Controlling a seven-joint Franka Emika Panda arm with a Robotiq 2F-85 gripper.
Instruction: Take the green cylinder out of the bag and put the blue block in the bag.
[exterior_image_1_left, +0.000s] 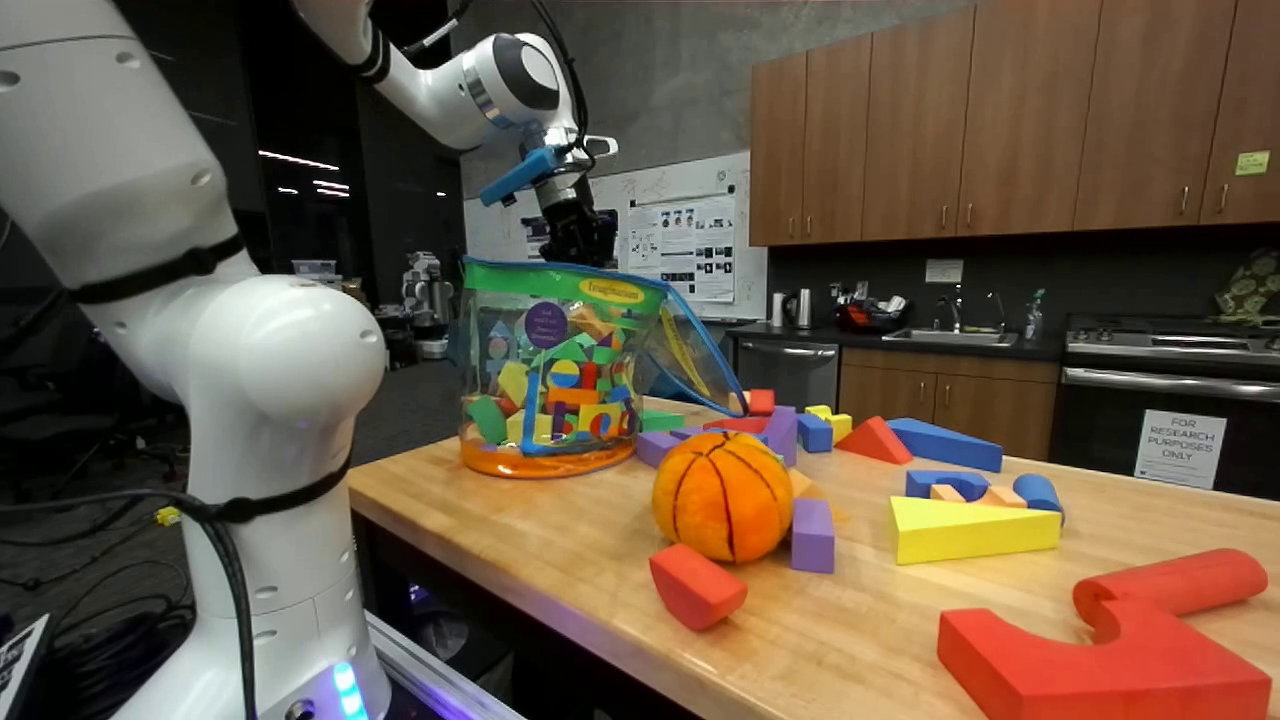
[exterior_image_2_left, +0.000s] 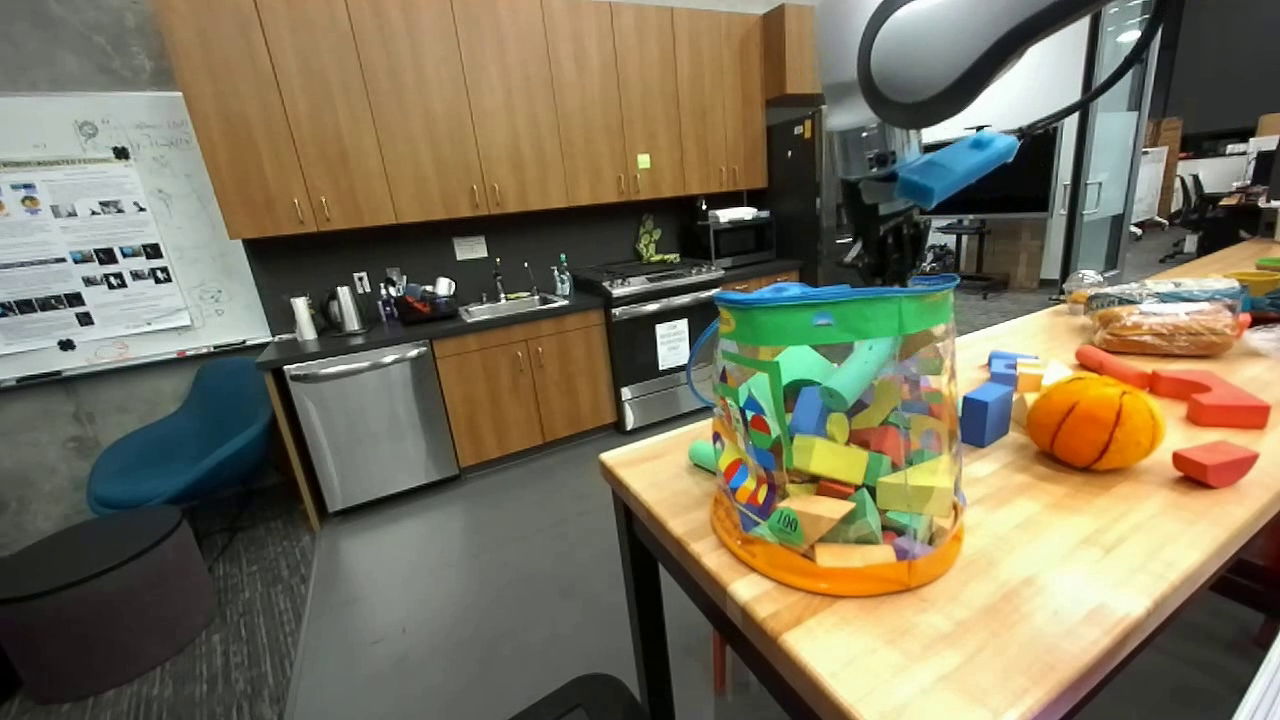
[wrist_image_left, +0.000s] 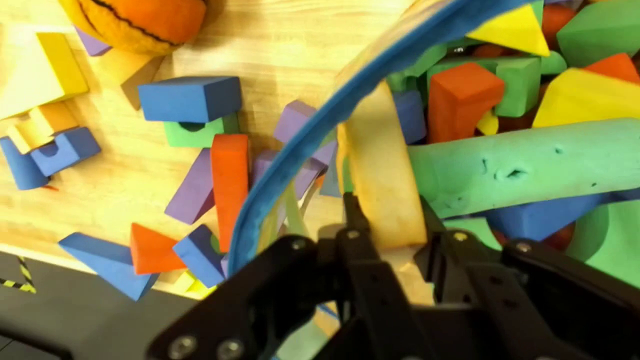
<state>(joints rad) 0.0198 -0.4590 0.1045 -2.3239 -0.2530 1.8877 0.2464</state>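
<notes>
The clear bag (exterior_image_2_left: 850, 320) stands upright on the surface (exterior_image_1_left: 570, 530); its lid (exterior_image_1_left: 682, 348) hangs out to the right in an exterior view, which leaves the mouth free for a reach from above. The end effector (wrist_image_left: 390, 200) is over that mouth, low in the centre of the wrist view. Its jaws stand apart with a tan plank (wrist_image_left: 385, 165) filling the gap; they clamp the plank. It is perhaps being cleared from beside the green cylinder (wrist_image_left: 530, 165), which lies across the heap at right, not yet out of the bag. The likeliest blue block (wrist_image_left: 190, 100) rests on a green arch (wrist_image_left: 200, 131) at upper left, outside the bag, though a blue wedge (exterior_image_1_left: 945, 443) lies out too.

Only the wrist view shows the gap between the jaws; in both exterior views their tips cannot be made out at the bag's rim. Through the clear wall, an exterior view shows the green cylinder tilted, a slope hard to read from above. In an exterior view the orange ball (exterior_image_1_left: 722, 497) screens part of the loose pieces.
</notes>
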